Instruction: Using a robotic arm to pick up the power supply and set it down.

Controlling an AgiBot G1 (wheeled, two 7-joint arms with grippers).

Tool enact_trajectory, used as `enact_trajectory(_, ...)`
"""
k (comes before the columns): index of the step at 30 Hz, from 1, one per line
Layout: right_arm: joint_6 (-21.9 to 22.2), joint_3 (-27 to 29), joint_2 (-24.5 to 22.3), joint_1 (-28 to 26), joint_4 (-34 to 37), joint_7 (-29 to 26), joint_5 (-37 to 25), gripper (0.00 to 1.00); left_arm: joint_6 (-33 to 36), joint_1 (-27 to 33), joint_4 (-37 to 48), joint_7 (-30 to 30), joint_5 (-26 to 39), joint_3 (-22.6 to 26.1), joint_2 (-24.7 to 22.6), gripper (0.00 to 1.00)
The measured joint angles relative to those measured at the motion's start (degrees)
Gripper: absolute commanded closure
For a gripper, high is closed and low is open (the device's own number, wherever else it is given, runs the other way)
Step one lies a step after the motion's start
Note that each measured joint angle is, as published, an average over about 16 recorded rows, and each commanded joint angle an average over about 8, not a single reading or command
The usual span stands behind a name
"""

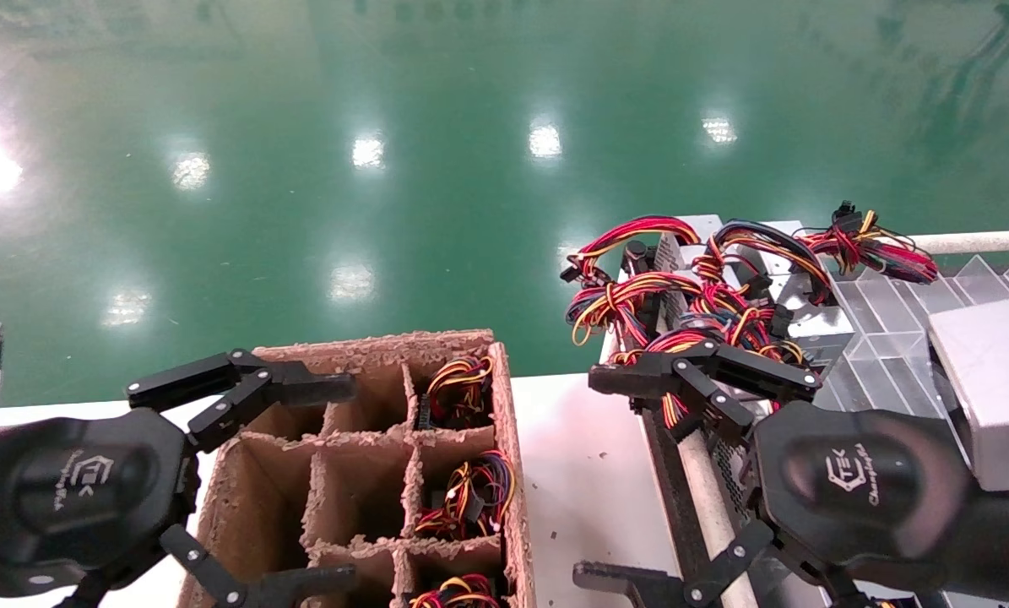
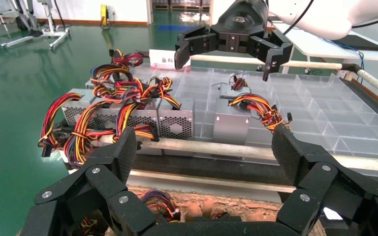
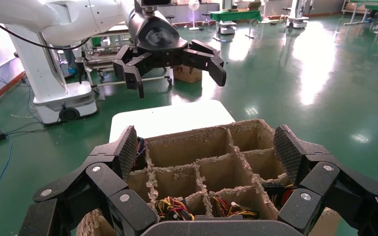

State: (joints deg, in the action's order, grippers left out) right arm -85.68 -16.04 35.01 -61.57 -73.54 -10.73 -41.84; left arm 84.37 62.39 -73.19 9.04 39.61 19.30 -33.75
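Several silver power supplies (image 1: pixel 680 253) with red, yellow and black wire bundles (image 1: pixel 690 297) lie bunched at the far left end of a clear divided tray (image 1: pixel 884 338). In the left wrist view, perforated vent sides (image 2: pixel 175 120) face me and one plain box (image 2: pixel 231 125) stands apart. My right gripper (image 1: pixel 590 477) is open and holds nothing, hanging beside the bundles; it also shows far off as the right gripper (image 2: pixel 226 49) above the tray. My left gripper (image 1: pixel 344 483) is open and holds nothing over the cardboard divider box (image 1: pixel 369 456).
The divider box's right-hand cells hold wire bundles (image 1: pixel 470 494); most of its other cells (image 3: pixel 216 169) look bare. A white table (image 1: pixel 580 473) lies between box and tray rack. A metal rail (image 2: pixel 216 147) runs along the rack's edge. Green floor (image 1: pixel 386 169) lies beyond.
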Motion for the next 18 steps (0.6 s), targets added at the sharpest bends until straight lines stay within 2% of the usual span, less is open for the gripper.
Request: enact_trajectory(18, 0.0, 0.0, 0.0, 0.0, 0.0, 0.0, 0.0, 0.00, 0.0, 0.0, 0.0, 0.0, 0.0, 0.0, 0.0, 0.00)
